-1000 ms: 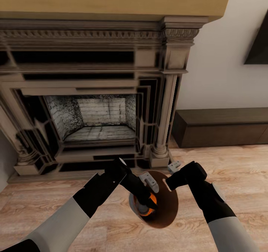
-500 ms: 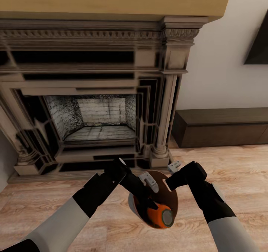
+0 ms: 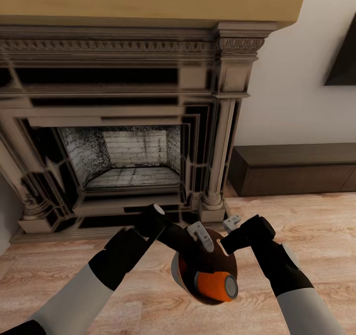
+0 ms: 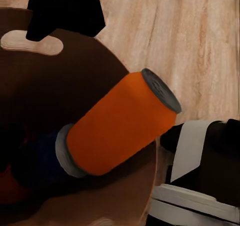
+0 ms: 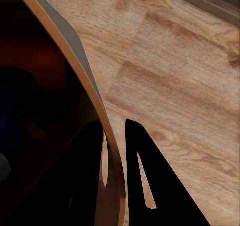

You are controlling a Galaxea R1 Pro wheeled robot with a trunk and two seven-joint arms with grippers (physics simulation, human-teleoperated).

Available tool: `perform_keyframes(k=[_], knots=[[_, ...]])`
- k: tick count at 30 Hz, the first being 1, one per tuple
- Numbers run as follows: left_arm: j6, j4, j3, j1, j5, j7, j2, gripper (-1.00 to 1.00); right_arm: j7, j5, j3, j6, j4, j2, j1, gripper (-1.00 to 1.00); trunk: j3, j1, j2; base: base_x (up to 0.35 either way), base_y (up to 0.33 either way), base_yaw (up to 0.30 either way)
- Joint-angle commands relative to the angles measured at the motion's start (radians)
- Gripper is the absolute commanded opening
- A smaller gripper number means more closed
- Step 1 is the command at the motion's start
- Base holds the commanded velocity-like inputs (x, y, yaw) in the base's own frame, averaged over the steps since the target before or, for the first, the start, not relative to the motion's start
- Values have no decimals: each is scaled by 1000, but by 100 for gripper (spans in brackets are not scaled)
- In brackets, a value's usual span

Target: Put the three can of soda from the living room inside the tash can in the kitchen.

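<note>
In the head view I hold the trash can (image 3: 176, 272) tilted just above the floor, its brown inside facing up. My right gripper (image 3: 229, 228) is shut on its rim (image 5: 75, 51), one finger on each side of the wall. An orange soda can (image 3: 213, 284) lies on its side in the bin's mouth, silver top outward; the left wrist view shows it (image 4: 120, 126) free of any finger. My left gripper (image 3: 199, 240) hovers open just above the bin. Deeper inside the bin (image 4: 75, 76) I make out a dark blue can (image 4: 40, 158) and a reddish-orange patch.
The brick-topped fireplace (image 3: 133, 127) stands straight ahead, its base close to the bin. A low dark wood bench (image 3: 296, 169) runs along the wall to the right, below a corner of the television (image 3: 343, 58). Light plank floor (image 3: 316, 221) spreads around me.
The orange can left my left gripper and tipped onto its side in the bin's mouth. The left arm then drew back and up only slightly. The right gripper and bin stayed put.
</note>
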Motion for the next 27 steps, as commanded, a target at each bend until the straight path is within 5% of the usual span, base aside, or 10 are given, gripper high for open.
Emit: perform_keyframes(k=[1,6,12,20,23,25,27], knots=[[0,-33,0,8,-1,-13,6,100,3,-17,-1,7,1,-1,0,-100,0,0,0,0,0,0],[0,-107,1,26,-1,-86,36,100,3,-17,-1,7,8,-5,0,-100,0,0,0,0,0,0],[0,-169,14,31,0,-186,130,100,2,-17,-3,7,20,-7,0,-100,0,0,0,0,0,0],[0,-217,215,31,0,-379,227,100,2,-17,-3,7,28,-7,0,-100,0,0,0,0,0,0],[0,-227,361,31,0,-477,285,100,2,-17,-4,7,29,-7,0,-100,0,0,0,0,0,0],[0,-229,440,31,0,-477,323,100,2,-17,-4,7,29,-8,0,-100,0,0,0,0,0,0],[0,-228,470,31,1,-477,346,100,2,-17,-4,7,29,-8,0,-100,0,0,0,0,0,0]])
